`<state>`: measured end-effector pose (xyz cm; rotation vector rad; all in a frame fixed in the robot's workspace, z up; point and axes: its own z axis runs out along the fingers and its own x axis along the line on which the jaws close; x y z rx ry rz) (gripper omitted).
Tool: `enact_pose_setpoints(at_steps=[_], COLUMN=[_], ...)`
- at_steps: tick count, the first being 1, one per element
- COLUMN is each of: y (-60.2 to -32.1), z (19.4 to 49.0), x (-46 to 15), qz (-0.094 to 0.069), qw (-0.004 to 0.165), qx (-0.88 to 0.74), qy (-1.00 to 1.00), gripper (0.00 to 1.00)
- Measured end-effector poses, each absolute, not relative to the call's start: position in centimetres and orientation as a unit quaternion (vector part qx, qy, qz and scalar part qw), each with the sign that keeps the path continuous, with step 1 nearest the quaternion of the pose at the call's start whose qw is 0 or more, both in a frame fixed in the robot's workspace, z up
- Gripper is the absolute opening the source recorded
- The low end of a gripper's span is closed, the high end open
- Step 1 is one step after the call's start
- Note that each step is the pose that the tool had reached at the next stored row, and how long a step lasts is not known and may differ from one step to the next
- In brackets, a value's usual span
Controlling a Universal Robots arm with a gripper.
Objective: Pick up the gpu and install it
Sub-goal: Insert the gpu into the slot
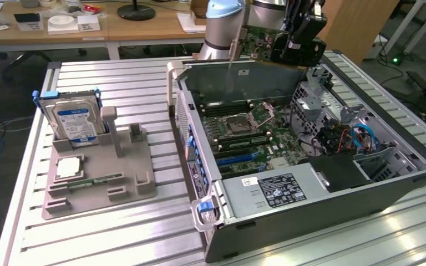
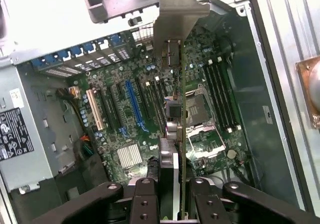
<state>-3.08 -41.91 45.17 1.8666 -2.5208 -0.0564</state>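
The jaws are clamped on the gpu [image 1: 257,39], so picking is done. It hangs above the open computer case [image 1: 324,219], not yet seated in the motherboard [image 1: 272,133].

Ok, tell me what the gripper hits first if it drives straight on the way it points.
The gripper, shut on the gpu, points down into the open case. The held card would probably reach the motherboard first, between the blue slot and the CPU socket; depth is unclear.
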Motion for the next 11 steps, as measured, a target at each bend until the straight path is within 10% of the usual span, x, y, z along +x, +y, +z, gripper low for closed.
enact_pose_setpoints(at_steps=[11], y=[-41.93], z=[44.81], x=[-3.08], qz=[-0.014], qw=[-0.001], qx=[0.661], qy=[-0.75], gripper=[0.28])
